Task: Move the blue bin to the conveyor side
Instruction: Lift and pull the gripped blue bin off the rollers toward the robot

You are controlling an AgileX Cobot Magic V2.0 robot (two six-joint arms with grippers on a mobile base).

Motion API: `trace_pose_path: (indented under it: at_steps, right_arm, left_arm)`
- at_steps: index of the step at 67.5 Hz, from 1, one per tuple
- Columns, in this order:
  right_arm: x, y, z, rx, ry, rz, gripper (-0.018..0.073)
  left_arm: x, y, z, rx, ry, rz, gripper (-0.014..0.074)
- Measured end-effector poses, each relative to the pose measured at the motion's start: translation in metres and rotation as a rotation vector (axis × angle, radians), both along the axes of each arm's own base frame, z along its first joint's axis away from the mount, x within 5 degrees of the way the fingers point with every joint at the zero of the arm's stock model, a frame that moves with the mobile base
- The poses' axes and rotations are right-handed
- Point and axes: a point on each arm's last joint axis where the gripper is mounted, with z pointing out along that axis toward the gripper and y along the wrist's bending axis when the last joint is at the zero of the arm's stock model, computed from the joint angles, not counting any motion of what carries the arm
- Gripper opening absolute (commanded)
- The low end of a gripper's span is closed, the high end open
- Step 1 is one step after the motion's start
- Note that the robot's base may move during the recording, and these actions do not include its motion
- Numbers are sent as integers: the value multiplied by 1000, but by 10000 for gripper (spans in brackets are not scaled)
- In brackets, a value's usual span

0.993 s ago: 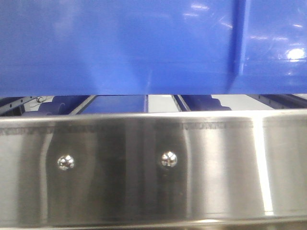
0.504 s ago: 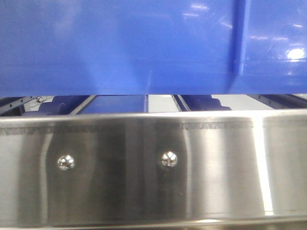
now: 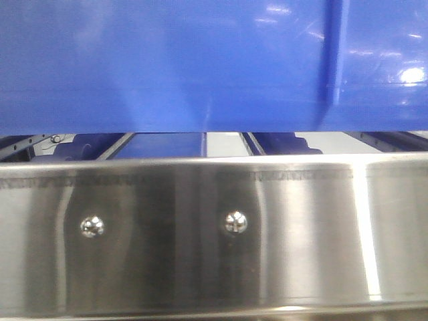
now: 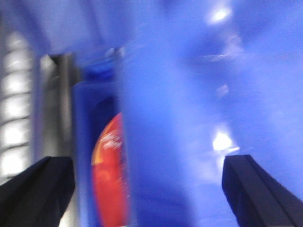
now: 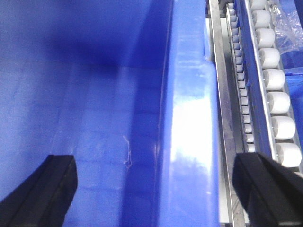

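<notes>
The blue bin (image 3: pixel 167 67) fills the top half of the front view as a glossy wall with one vertical rib. In the left wrist view, which is blurred, the blue bin's wall (image 4: pixel 189 94) runs up between the fingers of my left gripper (image 4: pixel 149 189), which is open and straddles it. My right gripper (image 5: pixel 156 189) is open too. One finger is inside the bin and the other outside its thick rim (image 5: pixel 189 118). The bin's inside looks bare in that view. The conveyor side is in view.
A brushed steel rail (image 3: pixel 200 267) with two domed bolts (image 3: pixel 235 221) crosses the lower front view, just below the bin. Racks of white rollers (image 5: pixel 274 80) run along the bin's right side. A red-orange round shape (image 4: pixel 109 175) shows left of the wall.
</notes>
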Motion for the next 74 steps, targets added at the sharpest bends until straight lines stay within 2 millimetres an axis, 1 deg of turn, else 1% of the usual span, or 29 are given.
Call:
trace_pose_path:
  at_steps: [34,40,43,46,50,51,52,53,56,57,60,61,62,67,69,74]
  right_arm:
    - [0,0,0,0,0,0,550]
    - [0,0,0,0,0,0,529]
    - [0,0,0,0,0,0,490]
    - [0,0,0,0,0,0,427]
    - [0,0,0,0,0,0,307]
    - [0,0,0,0,0,0,289]
    - [0,0,0,-1,2,0,253]
    - [0,0,0,-1,2,0,197]
    - [0,-1,0,-8,5,-2,85]
    - [0,-1,0,-12,4,-3,49]
    - [0,-2,0,-16,2,-8,-58]
    - [0,-2,0,-16,2,-8,-92]
    - [0,-2,0,-18,1,-10,-110]
    - [0,-2,0,-18,2,-10,-71]
    - [0,-2,0,-18,2,-10,-70]
    - [0,-2,0,-18,2,-10,-72]
  left_arm:
    - [3,-2,1,-29,-32,-6,529]
    - [3,-2,1,-29,-32,-6,528]
    - [3,-2,1,-29,-32,-6,519]
    - [3,-2,1,-29,-32,-6,499]
    - [3,-2,1,-29,-32,-6,424]
    - [3,-2,1,-29,-32,-6,397]
    - [3,-2,1,-29,-32,-6,351]
    - [3,-2,1,-29,-32,-6,334]
    - [3,-2,1,-29,-32,-6,221]
    - [3,-2,1,-29,-32,-6,159]
    - [3,-2,1,-27,-32,-5,22]
    - [3,-2,1,-20,-32,-4,-1]
    - [3,-2,2,-20,-34,-3,-56]
    - [3,-1,2,-19,-36,1,22]
    - [3,-1,1,-19,-34,1,27]
    - [3,-1,1,-19,-34,1,6]
